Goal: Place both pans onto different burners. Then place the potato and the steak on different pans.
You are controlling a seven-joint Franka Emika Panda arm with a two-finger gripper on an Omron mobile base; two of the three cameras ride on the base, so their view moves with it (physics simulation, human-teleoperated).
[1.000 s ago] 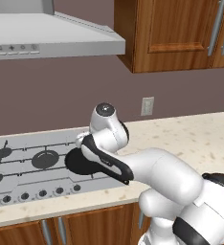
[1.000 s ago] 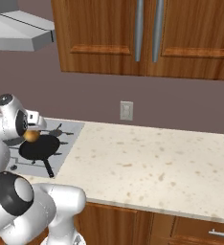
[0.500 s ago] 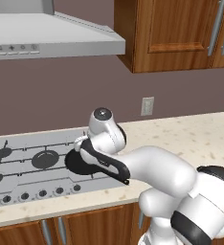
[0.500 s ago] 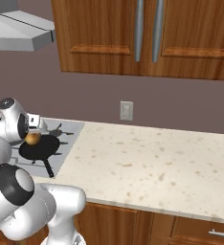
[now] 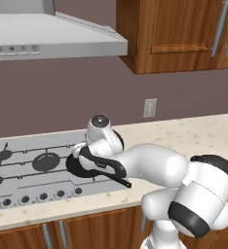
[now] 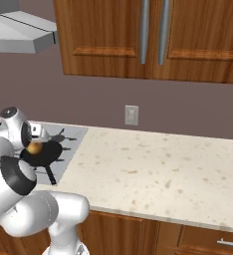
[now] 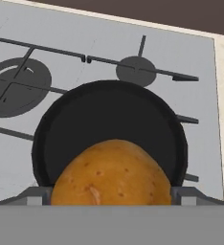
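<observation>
potato (image 7: 113, 174): golden-brown, dark specks | pan (image 7: 109, 115): matte black | cooktop (image 7: 181, 52): grey steel | counter (image 6: 153, 169): speckled beige

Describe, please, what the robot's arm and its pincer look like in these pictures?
The arm is glossy white, built of thick rounded segments with black bands at the joints and a dark round cap on one joint. No cables or markings show. The pincer ends in two small grey finger tips.

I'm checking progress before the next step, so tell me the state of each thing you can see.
potato: between the gripper fingers, above the pan.
pan: on a right-hand burner, empty.
gripper: jaws wide around the potato.
cabinet doors: shut.
</observation>
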